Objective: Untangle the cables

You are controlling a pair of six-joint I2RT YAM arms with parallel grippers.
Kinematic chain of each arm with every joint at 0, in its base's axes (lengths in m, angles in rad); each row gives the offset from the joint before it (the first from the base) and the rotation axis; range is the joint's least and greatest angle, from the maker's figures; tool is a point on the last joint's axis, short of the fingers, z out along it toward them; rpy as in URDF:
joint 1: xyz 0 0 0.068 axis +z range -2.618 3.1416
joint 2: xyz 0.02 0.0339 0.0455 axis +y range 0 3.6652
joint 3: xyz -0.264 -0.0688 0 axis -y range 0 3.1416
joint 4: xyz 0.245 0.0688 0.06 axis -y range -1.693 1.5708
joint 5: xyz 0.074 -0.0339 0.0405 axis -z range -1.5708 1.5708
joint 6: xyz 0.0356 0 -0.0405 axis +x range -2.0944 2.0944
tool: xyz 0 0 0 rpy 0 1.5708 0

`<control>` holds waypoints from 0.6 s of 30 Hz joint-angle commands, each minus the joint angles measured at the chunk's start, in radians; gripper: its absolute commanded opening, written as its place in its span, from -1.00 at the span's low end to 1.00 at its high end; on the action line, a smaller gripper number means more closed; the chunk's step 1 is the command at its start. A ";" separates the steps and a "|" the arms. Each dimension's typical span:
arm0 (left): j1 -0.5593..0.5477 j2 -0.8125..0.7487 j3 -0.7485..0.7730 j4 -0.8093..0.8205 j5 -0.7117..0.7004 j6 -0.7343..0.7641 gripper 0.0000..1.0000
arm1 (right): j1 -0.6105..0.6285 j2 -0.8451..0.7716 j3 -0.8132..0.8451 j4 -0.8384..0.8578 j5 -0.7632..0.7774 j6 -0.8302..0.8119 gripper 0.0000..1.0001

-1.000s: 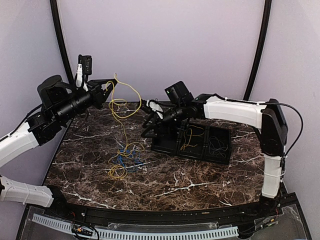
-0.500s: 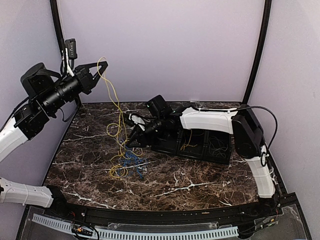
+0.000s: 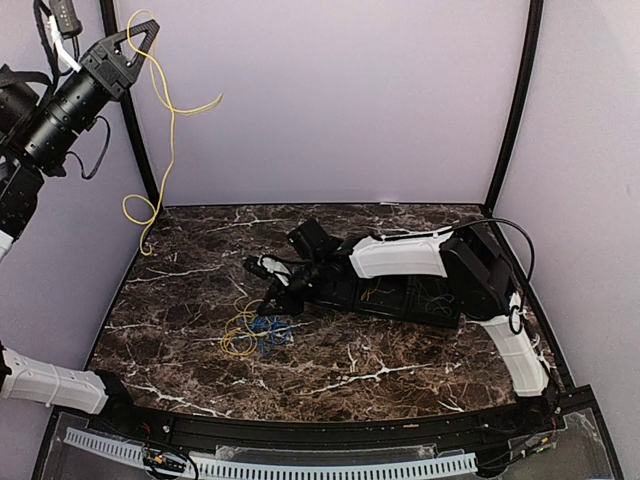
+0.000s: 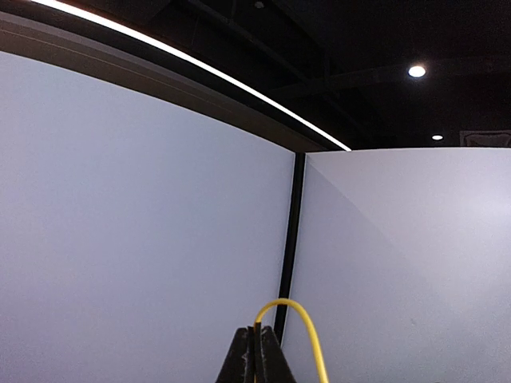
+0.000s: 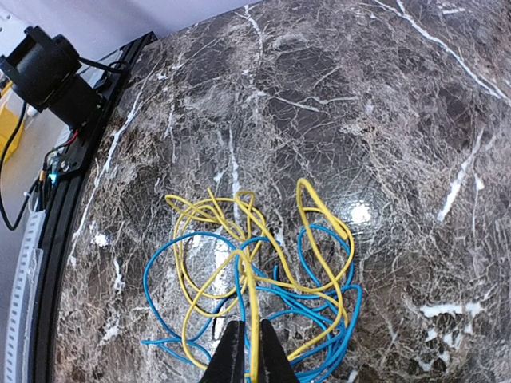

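A tangle of yellow and blue cables (image 3: 256, 332) lies on the marble table, left of centre. My right gripper (image 3: 270, 300) reaches down to its right edge. In the right wrist view, that gripper (image 5: 249, 347) is shut on a yellow strand (image 5: 252, 303) running up out of the tangle (image 5: 319, 279). My left gripper (image 3: 141, 37) is raised high at the upper left, shut on one long yellow cable (image 3: 170, 120) that hangs free down to just above the table's back left corner. The left wrist view shows its closed tips (image 4: 257, 339) with the yellow cable (image 4: 297, 307) arching out.
A black tray (image 3: 443, 312) sits right of centre under the right arm, with a yellow cable (image 3: 375, 292) and dark thin cables inside. Purple walls with black corner posts (image 3: 510, 110) close in the back and sides. A perforated rail runs along the near edge.
My left gripper rose up and to the left, drawing one yellow cable out of the pile. My right gripper moved left and down to the pile and closed on a yellow strand.
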 commanded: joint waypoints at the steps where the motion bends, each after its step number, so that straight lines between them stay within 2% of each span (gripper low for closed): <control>1: -0.002 0.039 0.021 -0.013 -0.019 0.023 -1.00 | 0.005 -0.047 -0.002 -0.027 0.011 -0.025 -0.68; 5: -0.001 0.056 0.008 -0.023 -0.033 0.009 -1.00 | -0.017 -0.167 -0.030 -0.119 0.042 -0.107 -0.14; 7: -0.001 0.058 -0.007 -0.023 -0.071 0.003 -1.00 | -0.029 -0.228 -0.042 -0.181 0.045 -0.154 0.02; 12: -0.002 0.064 -0.075 -0.010 -0.131 -0.011 -1.00 | -0.078 -0.397 -0.111 -0.292 0.030 -0.229 0.23; 18: -0.001 0.097 -0.149 0.006 -0.133 -0.033 -1.00 | -0.178 -0.556 -0.201 -0.452 0.051 -0.338 0.28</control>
